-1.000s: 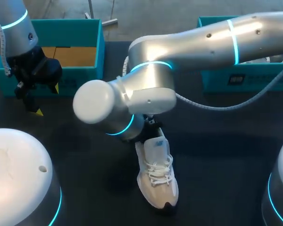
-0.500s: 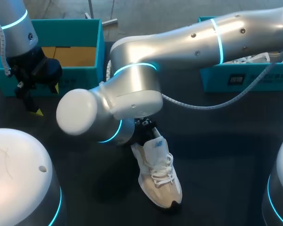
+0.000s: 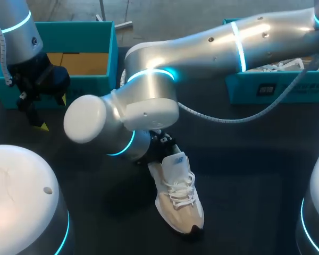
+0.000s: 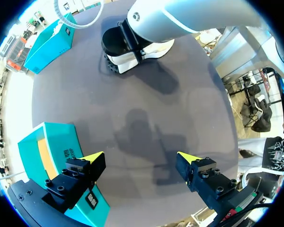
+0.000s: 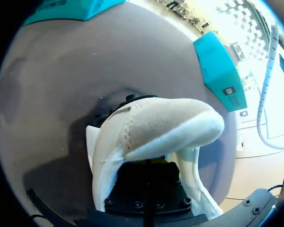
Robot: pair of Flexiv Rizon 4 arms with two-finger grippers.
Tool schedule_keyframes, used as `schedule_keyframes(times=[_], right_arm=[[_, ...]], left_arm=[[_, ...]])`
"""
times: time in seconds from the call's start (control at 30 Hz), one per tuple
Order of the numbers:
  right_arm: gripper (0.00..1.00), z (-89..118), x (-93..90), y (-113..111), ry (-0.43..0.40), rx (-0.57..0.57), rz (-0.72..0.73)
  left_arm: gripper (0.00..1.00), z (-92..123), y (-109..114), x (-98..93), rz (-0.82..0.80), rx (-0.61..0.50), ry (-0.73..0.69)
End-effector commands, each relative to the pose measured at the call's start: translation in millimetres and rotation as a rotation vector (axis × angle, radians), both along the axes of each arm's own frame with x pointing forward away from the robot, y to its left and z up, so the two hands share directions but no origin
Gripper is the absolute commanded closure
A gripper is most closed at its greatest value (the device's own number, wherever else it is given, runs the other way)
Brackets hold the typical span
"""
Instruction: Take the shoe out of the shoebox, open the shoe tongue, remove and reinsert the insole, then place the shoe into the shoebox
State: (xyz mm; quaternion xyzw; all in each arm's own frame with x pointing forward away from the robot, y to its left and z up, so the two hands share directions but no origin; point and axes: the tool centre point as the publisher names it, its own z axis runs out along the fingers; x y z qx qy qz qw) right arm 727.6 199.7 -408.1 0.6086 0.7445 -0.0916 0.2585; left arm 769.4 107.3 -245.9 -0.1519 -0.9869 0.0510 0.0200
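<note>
A white and beige shoe (image 3: 178, 194) with white laces lies on the dark table, toe toward the near edge. My right arm crosses in from the far right, and its gripper (image 3: 164, 141) sits at the shoe's heel, mostly hidden under the wrist. In the right wrist view the gripper (image 5: 156, 162) is shut on the heel collar of the shoe (image 5: 151, 125). My left gripper (image 3: 40, 121) hangs open beside the left teal shoebox (image 3: 80, 32). Its yellow tips stand wide apart over bare table (image 4: 141, 158), with the shoe (image 4: 132, 54) far ahead.
The left teal shoebox (image 4: 42, 151) shows a brown cardboard floor. A second teal box (image 3: 276, 87) at the far right holds something white. Two white robot bases (image 3: 21, 202) stand at the near corners. My right arm's elbow (image 3: 90, 119) overhangs the table's middle.
My right arm's elbow has swung left and the shoe has turned a little, its toe shifting right. The left arm has not moved.
</note>
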Motion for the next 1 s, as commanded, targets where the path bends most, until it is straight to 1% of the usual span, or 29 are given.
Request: schedule_keyframes(times=[0.03,0.07,0.13,0.3,0.37,0.53,0.77,0.93,1.0], right_arm=[[1.00,-18.2,-8.0,-2.4,-0.016,0.147,-0.022],[1.00,-13.4,-10.3,-1.9,-0.017,0.186,-0.014],[1.00,-7.1,-12.0,-2.3,-0.003,0.212,-0.013],[1.00,17.9,-14.0,-8.7,0.009,0.326,-0.001],[1.00,22.8,-13.5,-10.1,0.017,0.362,0.003],[1.00,15.3,-9.6,-11.9,0.082,0.441,-0.002],[1.00,2.6,-10.7,-0.9,0.163,0.528,0.028],[1.00,-12.1,-15.7,7.3,0.218,0.550,0.035],[1.00,-14.3,-18.1,8.7,0.223,0.555,0.034]], left_arm=[[0.00,0.1,0.0,-0.6,0.001,0.004,-0.001],[0.00,0.1,0.0,-0.6,0.001,0.004,-0.001],[0.00,0.1,0.0,-0.6,0.001,0.004,-0.001],[0.00,0.1,0.0,-0.6,0.001,0.004,-0.001],[0.00,0.1,0.0,-0.6,0.001,0.004,-0.001],[0.00,0.1,0.0,-0.6,0.001,0.004,-0.001],[0.00,0.1,0.0,-0.6,0.001,0.004,-0.001],[0.00,0.1,0.0,-0.6,0.001,0.004,-0.001],[0.00,0.1,0.0,-0.6,0.001,0.004,-0.001]])
